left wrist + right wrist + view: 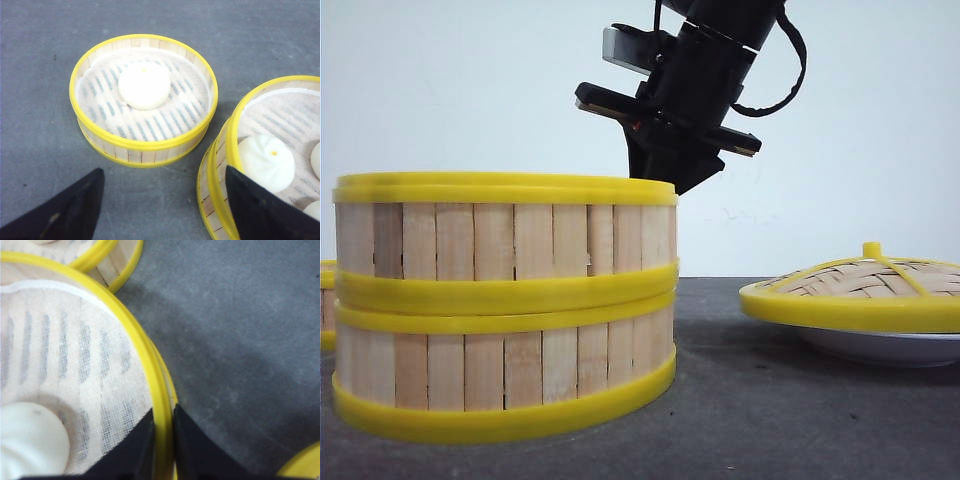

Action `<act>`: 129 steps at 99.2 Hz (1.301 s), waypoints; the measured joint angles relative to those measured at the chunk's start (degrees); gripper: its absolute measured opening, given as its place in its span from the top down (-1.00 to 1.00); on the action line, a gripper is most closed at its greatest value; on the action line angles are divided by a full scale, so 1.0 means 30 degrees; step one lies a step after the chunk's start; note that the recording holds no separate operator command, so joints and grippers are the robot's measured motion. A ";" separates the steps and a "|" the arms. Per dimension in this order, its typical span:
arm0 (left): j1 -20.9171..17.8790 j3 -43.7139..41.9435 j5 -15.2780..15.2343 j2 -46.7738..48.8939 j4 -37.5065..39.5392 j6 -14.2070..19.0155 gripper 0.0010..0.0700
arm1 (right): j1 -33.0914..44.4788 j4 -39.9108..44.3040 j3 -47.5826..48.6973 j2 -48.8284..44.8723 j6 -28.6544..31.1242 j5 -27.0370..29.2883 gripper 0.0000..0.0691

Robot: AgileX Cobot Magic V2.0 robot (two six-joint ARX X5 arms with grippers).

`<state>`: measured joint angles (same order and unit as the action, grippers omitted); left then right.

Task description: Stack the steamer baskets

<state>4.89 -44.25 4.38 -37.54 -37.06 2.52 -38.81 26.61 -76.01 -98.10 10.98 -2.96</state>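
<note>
Two steamer baskets stand stacked at the left, the upper basket (pixel 505 235) resting on the lower one (pixel 505 365). My right gripper (pixel 163 415) is shut on the upper basket's yellow rim (pixel 150 360), one finger inside and one outside; from the front this right gripper (pixel 665 165) sits at the stack's far right rim. The third basket (pixel 142 145) stands alone on the table beside the stack (pixel 220 165), holding one white bun (pixel 144 85). My left gripper (pixel 162 172) hangs open over the bare table between them, holding nothing.
A domed woven lid (pixel 865 285) with a yellow rim lies on a white plate (pixel 890 348) at the right. White buns (pixel 265 161) lie on the cloth liner in the upper basket. The table (pixel 770 410) is dark grey.
</note>
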 joint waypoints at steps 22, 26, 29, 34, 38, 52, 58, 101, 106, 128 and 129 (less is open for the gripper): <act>0.0000 0.0000 0.0000 0.0000 0.0000 0.0000 -0.33 | -0.0058 -0.0794 -0.0007 0.0000 0.0495 -0.0015 -0.31; 0.0000 0.0000 0.0000 0.0000 0.0007 0.0000 -0.33 | -0.0066 -0.0772 -0.0007 0.0007 0.0525 -0.0029 -0.33; 0.0000 0.0000 0.0000 0.0000 0.0007 0.0000 -0.33 | -0.0066 -0.0721 -0.0007 0.0015 0.0590 -0.0036 -0.34; 0.0000 0.0000 -0.0015 -0.0007 0.0015 0.0000 -0.33 | -0.0066 -0.0525 -0.0007 0.0146 0.0685 -0.0051 -0.34; 0.0000 0.0000 -0.0080 -0.0087 0.0051 0.0000 -0.33 | -0.0066 -0.0255 -0.0007 0.0401 0.0787 -0.0051 -0.35; -0.0364 0.0000 -0.0372 -0.1005 0.1042 0.0007 -0.33 | -0.0066 0.0590 -0.0007 0.2484 0.0787 -0.0408 -0.35; -0.0787 -0.0044 -0.0393 -0.1807 0.1545 0.0000 -0.33 | -0.0066 0.0911 -0.0007 0.3708 0.0721 -0.0510 -0.35; -0.3111 -0.2047 -0.0423 -1.0710 0.5195 0.0379 -0.33 | 0.0189 0.8327 -0.0044 1.0353 -0.0219 0.4218 -0.35; -0.3249 -0.2404 -0.0423 -1.1642 0.5289 0.0386 -0.33 | 0.0197 0.9216 -0.0044 1.0914 -0.0226 0.4867 -0.35; -0.3818 -0.4452 -0.0452 -1.5956 0.5355 0.0444 -0.33 | 0.0197 1.1978 -0.0044 1.3092 -0.0080 0.6739 -0.35; -0.3832 -0.4532 -0.0452 -1.6116 0.5362 0.0452 -0.33 | 0.0197 1.2050 -0.0044 1.3151 -0.0058 0.6805 -0.35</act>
<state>-6.61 -57.84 3.03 -85.89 -20.97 3.88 -38.22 62.76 -76.14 -58.65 10.81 17.45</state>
